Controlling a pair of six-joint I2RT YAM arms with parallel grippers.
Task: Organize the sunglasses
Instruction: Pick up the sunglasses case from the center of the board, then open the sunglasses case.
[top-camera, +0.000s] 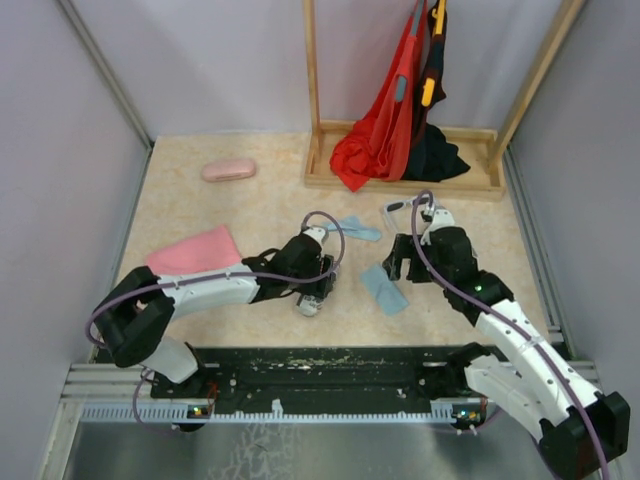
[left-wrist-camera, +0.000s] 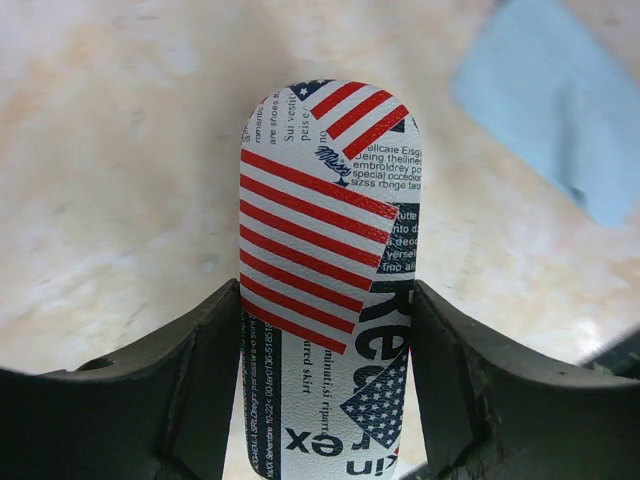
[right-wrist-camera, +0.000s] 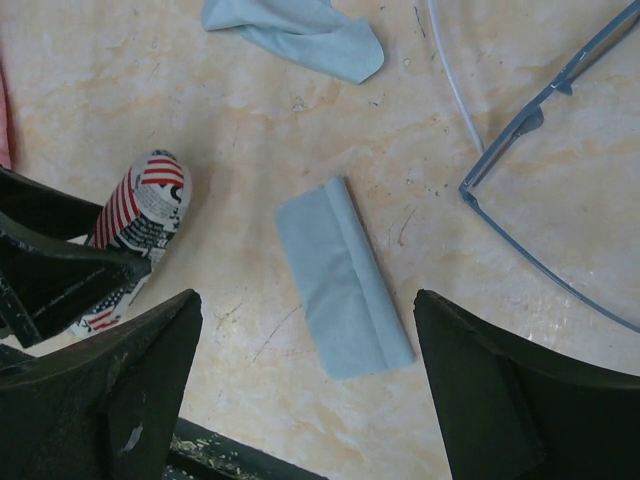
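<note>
**Grey-framed pair at the far right, flag case pinched on the left**

The sunglasses (right-wrist-camera: 520, 125) in view are one pair with a thin grey frame. Their lenses are dark. They lie on the tabletop just beyond the right end effector (right-wrist-camera: 305, 310) and near the base of the wooden rack (top-camera: 470, 188), with their long axis running roughly left to right.

The right end effector hangs spread wide above a folded light-blue cloth (right-wrist-camera: 345, 290), which is soft and oblong. A second, crumpled blue cloth (right-wrist-camera: 300, 30) lies farther off.

The left end effector (left-wrist-camera: 325, 295) pinches a flag-printed case (left-wrist-camera: 320, 200) between both fingers. The case is a rounded oblong with grained skin, red stripes and newsprint text, and its rounded end points away from the fingers.
</note>
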